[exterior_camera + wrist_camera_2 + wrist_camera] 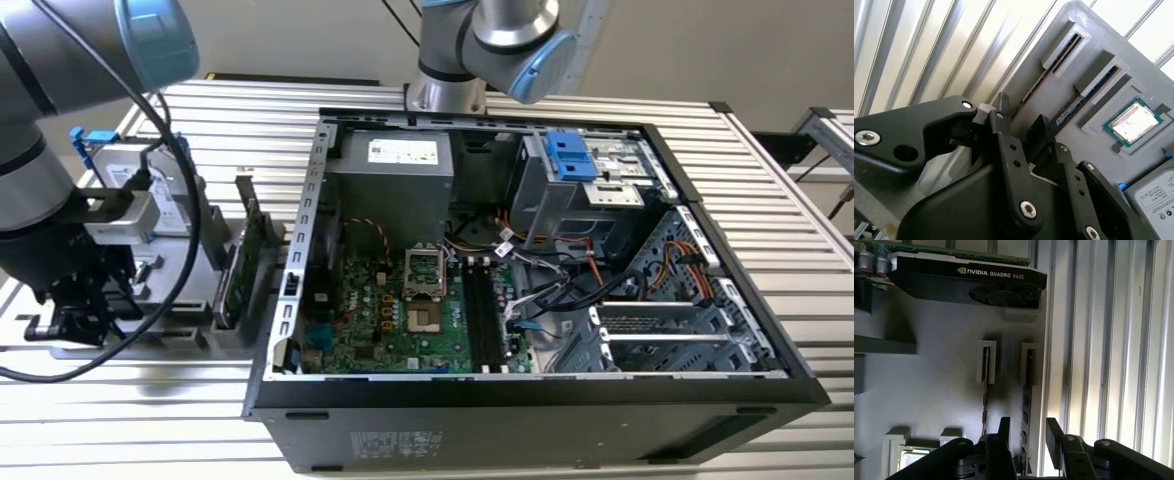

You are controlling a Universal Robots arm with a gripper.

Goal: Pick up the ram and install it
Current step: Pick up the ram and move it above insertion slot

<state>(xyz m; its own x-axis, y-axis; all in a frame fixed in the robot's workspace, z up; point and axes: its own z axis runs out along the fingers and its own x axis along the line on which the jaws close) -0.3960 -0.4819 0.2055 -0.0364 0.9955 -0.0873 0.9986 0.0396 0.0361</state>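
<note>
Nearest, the black gripper (1028, 436) has its jaws parted, one finger (1005, 432) on either side of the ram (1027, 390), with a gap showing on both sides in the first wrist view; the thin, flat stick stands on edge in the outermost slot of a matte grey holder (939, 390), just beside its rim; beyond runs the ribbed, shiny slatted table (1114, 340); farther off sits the open black computer case (534, 420), well apart.
</note>
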